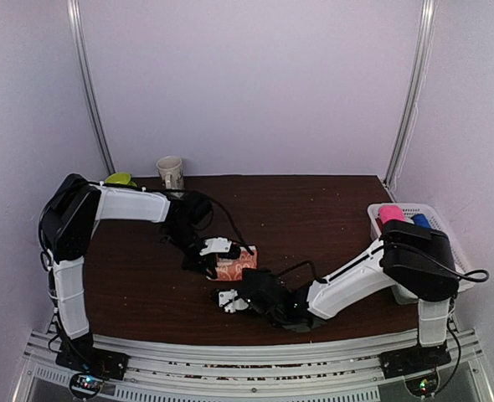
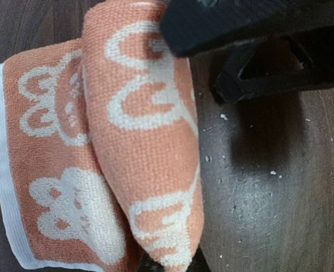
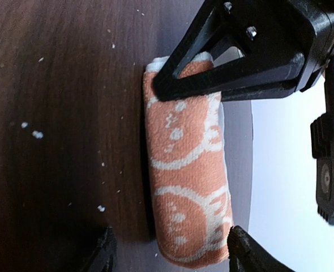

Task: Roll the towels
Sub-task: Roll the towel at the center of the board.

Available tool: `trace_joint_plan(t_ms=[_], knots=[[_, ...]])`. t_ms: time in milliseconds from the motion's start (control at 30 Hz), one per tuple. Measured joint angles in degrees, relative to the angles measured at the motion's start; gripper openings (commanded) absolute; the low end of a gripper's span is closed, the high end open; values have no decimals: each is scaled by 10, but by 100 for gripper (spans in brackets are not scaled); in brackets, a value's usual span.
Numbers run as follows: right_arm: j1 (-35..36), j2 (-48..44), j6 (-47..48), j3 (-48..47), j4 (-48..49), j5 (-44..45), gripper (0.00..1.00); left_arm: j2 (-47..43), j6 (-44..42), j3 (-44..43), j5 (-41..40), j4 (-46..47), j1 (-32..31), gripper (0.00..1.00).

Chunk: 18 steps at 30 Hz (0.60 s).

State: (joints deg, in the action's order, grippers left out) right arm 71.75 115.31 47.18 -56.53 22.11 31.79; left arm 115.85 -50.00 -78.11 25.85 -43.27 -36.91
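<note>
The orange-peach towel (image 1: 234,265) with white bunny prints lies mid-table, partly rolled. In the left wrist view its rolled part (image 2: 150,147) lies over the flat part (image 2: 48,187). My left gripper (image 2: 172,266) is shut on the roll's end, and its black finger (image 3: 229,62) crosses the roll's far end in the right wrist view. My right gripper (image 3: 172,252) is open, its fingertips (image 3: 105,252) standing either side of the roll's near end (image 3: 192,226). The hot pink towel (image 1: 389,214) sits in the basket at the right.
A white basket (image 1: 438,209) at the right table edge also holds a blue roll (image 1: 420,221). A mug and a green object (image 1: 120,178) stand at the back left. Both arms meet over the table's front middle.
</note>
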Motion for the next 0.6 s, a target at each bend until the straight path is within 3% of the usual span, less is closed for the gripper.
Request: trace_joint_plan(t_ms=[200, 367, 433, 600], knots=[[-7, 37, 26, -45, 13, 22, 67, 3, -2, -3, 3, -6, 0, 0], [-26, 62, 30, -74, 9, 28, 61, 4, -5, -4, 4, -8, 0, 0], [-34, 65, 30, -80, 4, 26, 56, 5, -6, -4, 4, -9, 0, 0], [-43, 66, 25, -89, -27, 9, 28, 5, -9, -4, 5, -10, 0, 0]])
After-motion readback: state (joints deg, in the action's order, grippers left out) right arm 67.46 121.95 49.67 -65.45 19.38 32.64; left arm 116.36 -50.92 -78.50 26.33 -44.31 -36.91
